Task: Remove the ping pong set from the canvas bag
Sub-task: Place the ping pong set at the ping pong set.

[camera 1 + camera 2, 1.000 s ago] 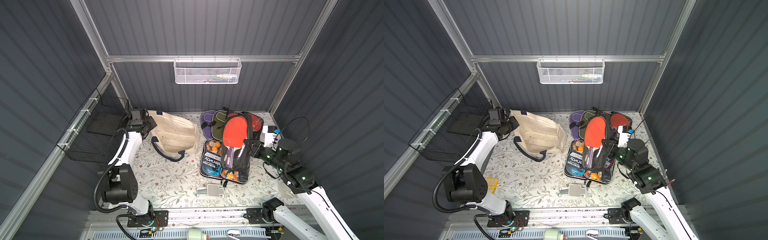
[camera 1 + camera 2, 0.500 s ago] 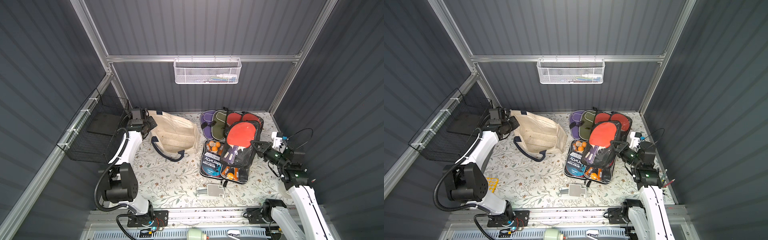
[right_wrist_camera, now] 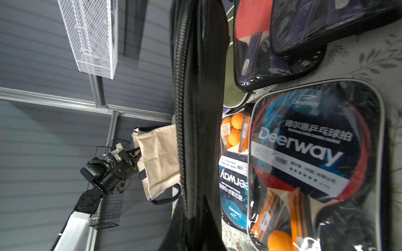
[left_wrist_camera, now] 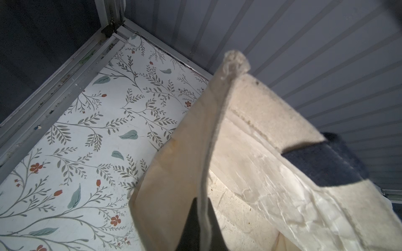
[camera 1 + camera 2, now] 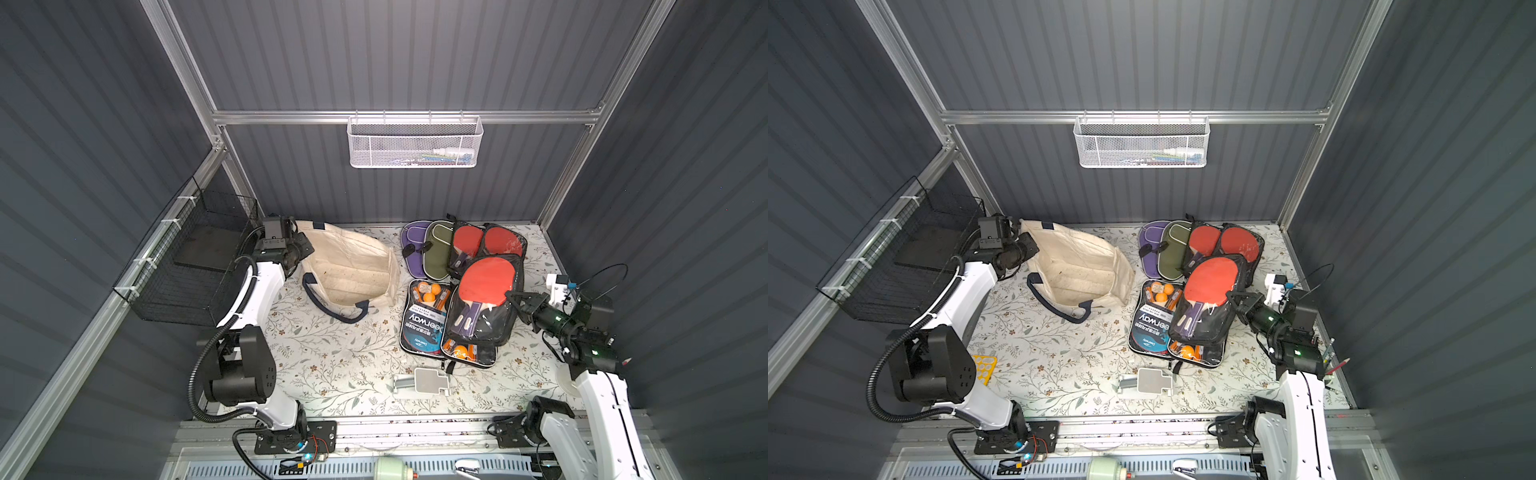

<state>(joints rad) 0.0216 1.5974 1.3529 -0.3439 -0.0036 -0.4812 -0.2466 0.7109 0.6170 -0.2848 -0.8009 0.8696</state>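
Observation:
The cream canvas bag [image 5: 349, 270] [image 5: 1077, 266] lies on its side at the back left, mouth gaping toward the front, a navy handle trailing on the mat. My left gripper [image 5: 305, 247] [image 4: 201, 208] is shut on the bag's rim [image 4: 219, 113] and holds that corner up. The ping pong set [image 5: 486, 291] [image 5: 1210, 291], a clear-fronted black zip case with a red paddle, is outside the bag at the right. It hangs tilted in the air over other cases. My right gripper [image 5: 513, 301] [image 3: 195, 206] is shut on its black zip edge [image 3: 195, 108].
Under and behind the held set lie a Deerway case [image 5: 422, 328], two cases each with a red paddle [image 5: 486, 245], and purple [image 5: 415, 249] and olive [image 5: 438, 253] covers. A small grey part [image 5: 424, 380] lies near the front. A black wire basket [image 5: 195, 266] hangs at the left wall.
My right arm has drawn back toward the right wall. The held set has come down from upright to hang tilted above the pile. The left arm and bag have stayed put.

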